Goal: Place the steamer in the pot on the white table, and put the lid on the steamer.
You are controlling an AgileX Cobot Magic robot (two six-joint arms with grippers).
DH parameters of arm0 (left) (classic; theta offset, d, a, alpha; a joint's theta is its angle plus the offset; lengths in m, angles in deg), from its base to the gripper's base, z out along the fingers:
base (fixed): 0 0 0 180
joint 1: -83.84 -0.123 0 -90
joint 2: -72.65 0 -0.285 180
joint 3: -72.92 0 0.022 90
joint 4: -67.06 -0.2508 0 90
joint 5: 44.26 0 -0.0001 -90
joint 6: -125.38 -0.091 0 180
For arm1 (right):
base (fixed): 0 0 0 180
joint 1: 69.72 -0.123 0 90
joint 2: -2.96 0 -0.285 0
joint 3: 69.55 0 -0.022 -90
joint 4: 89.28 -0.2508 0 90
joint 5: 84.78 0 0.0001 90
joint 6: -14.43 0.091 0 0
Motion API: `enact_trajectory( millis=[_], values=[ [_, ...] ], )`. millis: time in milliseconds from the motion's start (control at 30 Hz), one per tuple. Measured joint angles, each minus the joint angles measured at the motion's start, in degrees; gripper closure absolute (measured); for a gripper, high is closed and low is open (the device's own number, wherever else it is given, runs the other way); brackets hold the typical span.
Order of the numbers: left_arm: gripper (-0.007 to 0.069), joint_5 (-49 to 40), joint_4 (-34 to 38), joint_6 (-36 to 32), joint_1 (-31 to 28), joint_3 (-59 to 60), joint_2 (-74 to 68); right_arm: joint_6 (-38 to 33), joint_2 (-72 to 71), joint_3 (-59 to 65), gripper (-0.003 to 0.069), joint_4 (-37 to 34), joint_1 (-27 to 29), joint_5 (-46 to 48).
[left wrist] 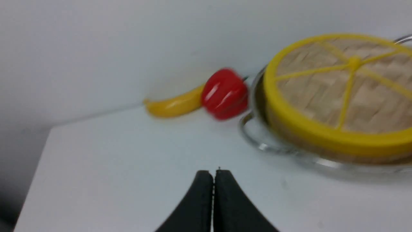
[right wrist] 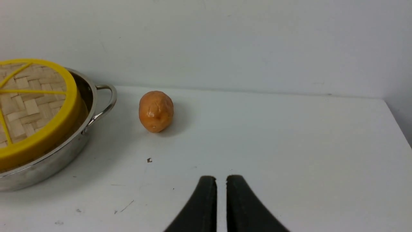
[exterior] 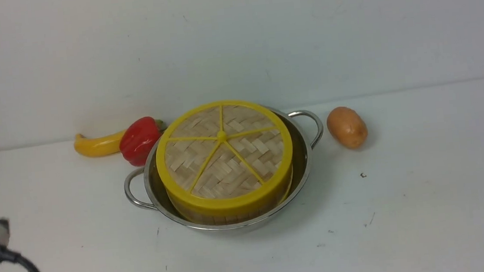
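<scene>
Steamer in the pot, lid on top, ahead of your claws! Left claw pressed together, right slightly parted, both empty; looks finished!

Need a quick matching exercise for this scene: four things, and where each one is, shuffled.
Things
1. lid
2. steamer
3. potato
4. banana

Places
A. at the far left, its one end by the red pepper
B. on top of the bamboo basket
C. on the table, to the right of the pot
D. inside the steel pot, under the woven disc

Pairs: 1-B, 2-D, 3-C, 4-A
</scene>
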Motion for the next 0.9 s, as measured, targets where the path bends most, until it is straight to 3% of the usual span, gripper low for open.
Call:
enact_trajectory(
  millis=[133,333,900],
  values=[
    [0.0617,-0.5,-2.0,0.8,-5.8,10.4,11.2,0.0,0.0,0.0,0.0568,-1.4,0.0,0.0],
    [0.0601,-0.4,-2.2,0.9,-7.6,19.5,24.8,0.2,0.0,0.0,0.0553,-1.4,0.0,0.0],
    [0.0594,2.2,-1.6,1.4,-7.8,21.8,26.5,0.2,0.0,0.0,0.0504,-1.5,0.0,0.0]
  ],
)
